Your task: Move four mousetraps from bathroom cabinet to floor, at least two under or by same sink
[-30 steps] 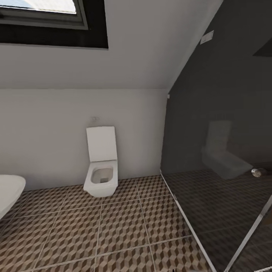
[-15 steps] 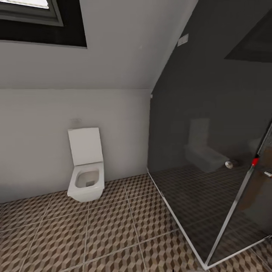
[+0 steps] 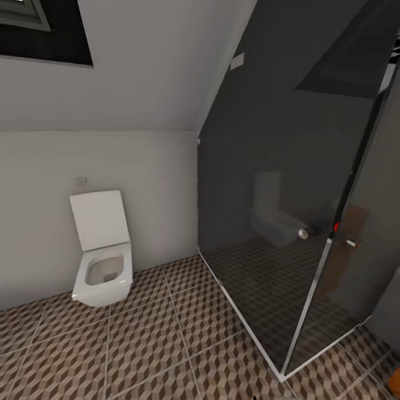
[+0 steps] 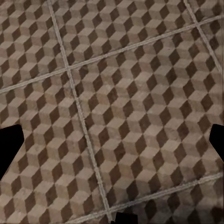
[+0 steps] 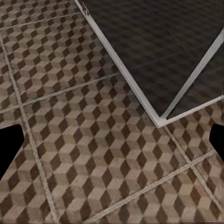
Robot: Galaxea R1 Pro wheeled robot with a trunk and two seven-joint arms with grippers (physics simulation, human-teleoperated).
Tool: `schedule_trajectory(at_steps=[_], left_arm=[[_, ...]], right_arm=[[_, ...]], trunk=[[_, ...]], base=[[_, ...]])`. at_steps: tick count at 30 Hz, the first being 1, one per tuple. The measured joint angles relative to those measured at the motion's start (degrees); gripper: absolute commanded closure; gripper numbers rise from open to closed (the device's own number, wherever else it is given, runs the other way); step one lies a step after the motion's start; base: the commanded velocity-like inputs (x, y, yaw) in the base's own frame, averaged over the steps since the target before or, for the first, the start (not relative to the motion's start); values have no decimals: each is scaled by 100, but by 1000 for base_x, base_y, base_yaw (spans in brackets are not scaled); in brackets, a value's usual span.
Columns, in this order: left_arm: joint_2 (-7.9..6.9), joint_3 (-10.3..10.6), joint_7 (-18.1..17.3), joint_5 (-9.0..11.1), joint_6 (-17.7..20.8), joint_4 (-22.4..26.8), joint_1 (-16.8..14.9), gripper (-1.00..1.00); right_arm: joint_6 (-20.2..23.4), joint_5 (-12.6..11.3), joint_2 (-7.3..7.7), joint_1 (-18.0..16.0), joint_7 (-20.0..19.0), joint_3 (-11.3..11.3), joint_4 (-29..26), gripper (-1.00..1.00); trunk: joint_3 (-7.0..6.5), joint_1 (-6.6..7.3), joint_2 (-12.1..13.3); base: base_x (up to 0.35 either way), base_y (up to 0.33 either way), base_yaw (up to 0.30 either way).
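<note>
The mousetraps and the sink are out of view. The bathroom floor with its brown and beige cube tiles spreads below me. In the left wrist view my left gripper hangs open above bare tiles, its black fingertips far apart with nothing between them. In the right wrist view my right gripper is open too, over tiles beside the shower's metal floor rail. An orange-brown sliver shows at the head view's lower right corner, too little to tell whether it is the cabinet.
A square white toilet with its lid up hangs on the pale wall at the left. A dark glass shower enclosure with metal-framed panels stands at the right, its corner post reaching the floor. A dark-framed skylight sits upper left.
The head camera has swung right: the toilet sits further left in the picture, the white rim at the left edge has gone, and more of the glass enclosure shows.
</note>
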State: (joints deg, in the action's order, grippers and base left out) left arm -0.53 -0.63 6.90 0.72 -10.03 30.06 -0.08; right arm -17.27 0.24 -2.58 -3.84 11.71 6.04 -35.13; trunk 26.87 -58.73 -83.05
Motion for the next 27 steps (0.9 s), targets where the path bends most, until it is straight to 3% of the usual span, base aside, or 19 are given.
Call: schedule_trajectory(at_steps=[27], left_arm=[[0,0,0,0,2,-1,0,-100]], right_arm=[[-11,6,0,-2,0,0,0,-100]], trunk=[[-71,0,0]], base=[[0,0,-247]])
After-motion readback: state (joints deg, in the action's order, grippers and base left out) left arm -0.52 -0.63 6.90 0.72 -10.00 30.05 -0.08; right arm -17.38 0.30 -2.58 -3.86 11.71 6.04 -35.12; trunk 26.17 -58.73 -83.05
